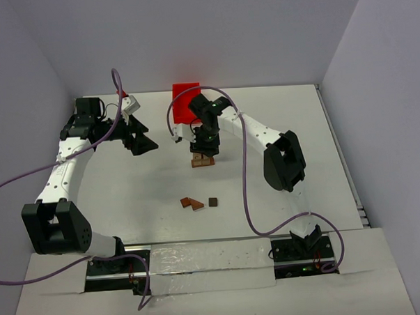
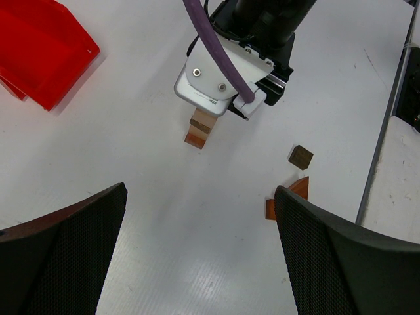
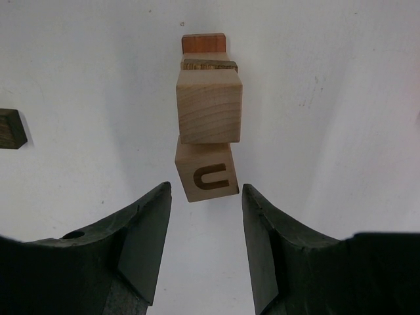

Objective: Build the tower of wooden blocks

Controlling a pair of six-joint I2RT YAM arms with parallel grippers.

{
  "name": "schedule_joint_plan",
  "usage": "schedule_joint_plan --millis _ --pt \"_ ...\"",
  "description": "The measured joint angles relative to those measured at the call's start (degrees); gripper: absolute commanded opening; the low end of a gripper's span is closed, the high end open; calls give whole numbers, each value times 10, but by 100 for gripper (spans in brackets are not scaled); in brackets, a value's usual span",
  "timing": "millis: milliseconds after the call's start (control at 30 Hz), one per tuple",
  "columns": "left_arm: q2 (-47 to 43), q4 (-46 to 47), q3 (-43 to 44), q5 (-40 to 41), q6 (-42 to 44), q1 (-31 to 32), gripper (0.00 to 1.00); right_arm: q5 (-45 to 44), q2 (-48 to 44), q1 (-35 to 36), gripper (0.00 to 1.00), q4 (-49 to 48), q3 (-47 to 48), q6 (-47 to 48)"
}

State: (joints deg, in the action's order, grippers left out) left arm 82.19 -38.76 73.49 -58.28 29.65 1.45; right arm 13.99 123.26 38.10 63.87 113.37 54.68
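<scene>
The wood block tower [image 1: 202, 160] stands mid-table in front of the red bin. From above, in the right wrist view, its top is a plain light tan cube. Below that sit another tan cube [image 3: 209, 105], a dark flat piece and a reddish-brown base. My right gripper [image 3: 206, 190] hangs just over the top cube, open, with its jaws clear of the cube's sides. My left gripper [image 2: 200, 197] is wide open at the far left [image 1: 143, 143] and holds nothing. In its view the tower [image 2: 199, 131] peeks out under the right arm's wrist.
Loose reddish-brown pieces [image 1: 192, 202] and a small dark brown block [image 1: 213, 201] lie nearer the arm bases. They also show in the left wrist view as the reddish pieces [image 2: 289, 197] and the dark block [image 2: 301, 157]. The red bin [image 1: 185, 103] sits behind the tower.
</scene>
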Motion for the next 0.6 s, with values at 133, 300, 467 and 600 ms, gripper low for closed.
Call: schedule_joint_plan --millis 133,300,467,600 --pt "0 0 0 0 0 0 99 1 3 0 53 1 2 0" --pt "1 0 0 0 0 1 99 2 7 1 44 0 2 0" --pt "3 0 0 0 0 1 99 4 10 2 35 0 2 -1" --pt "3 0 0 0 0 1 99 4 10 3 34 0 3 0"
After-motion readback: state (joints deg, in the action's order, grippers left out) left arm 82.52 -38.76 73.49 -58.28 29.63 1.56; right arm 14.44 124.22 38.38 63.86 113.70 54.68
